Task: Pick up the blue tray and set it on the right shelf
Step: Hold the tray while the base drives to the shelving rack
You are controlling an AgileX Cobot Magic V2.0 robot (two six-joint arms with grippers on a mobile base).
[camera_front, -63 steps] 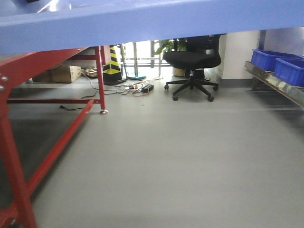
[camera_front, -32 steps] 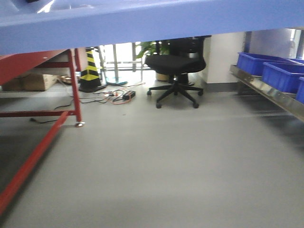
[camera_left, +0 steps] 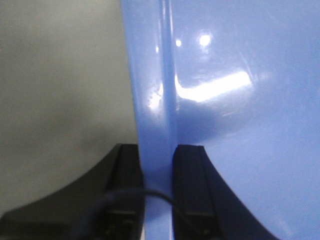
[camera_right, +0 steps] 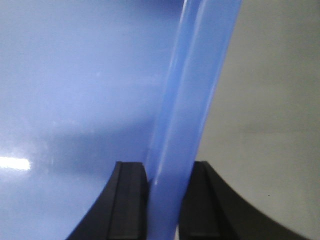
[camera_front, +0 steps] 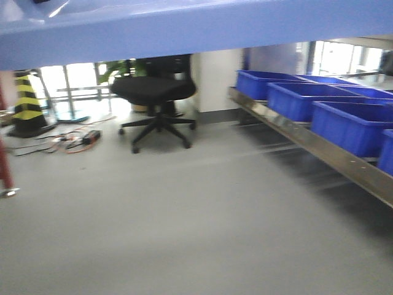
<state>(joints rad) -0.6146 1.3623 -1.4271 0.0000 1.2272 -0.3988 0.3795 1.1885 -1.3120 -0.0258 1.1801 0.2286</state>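
The blue tray spans the top of the front view, held off the floor. The left end effector is clamped on one rim and the right end effector on the opposite rim. The right shelf, carrying dark blue bins, runs along the right, lower than the tray.

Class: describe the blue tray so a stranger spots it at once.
Across the top of the front view runs a pale band: the blue tray, its rim clamped by the left gripper and right gripper. Unlike the deep, darker bins on the steel shelf, it is glossy periwinkle.
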